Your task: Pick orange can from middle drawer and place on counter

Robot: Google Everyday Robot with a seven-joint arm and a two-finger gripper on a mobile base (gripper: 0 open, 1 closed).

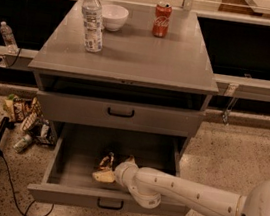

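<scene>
- The gripper [110, 171] is seen low inside the open middle drawer [76, 144], near the drawer floor's 6 o'clock. It is carried in from 4 o'clock by the white arm [187, 196]. It is spread, not clamped.
- The orange can [106, 161] is not made out in the drawer.
- Progress is judged early: the drawer is pulled out and the gripper is inside, but lifting the can out and setting it on the counter [147, 61] are not yet done.
- Nothing else is made out in the visible part of the middle drawer; the upper drawer [119, 113] is shut.
- On the counter are a water bottle [93, 20] at 10 o'clock, a white bowl [113, 16] at 11 and a red cola can [162, 19] at 1. The near part, toward 6 o'clock, is judged a fit landing spot.
</scene>
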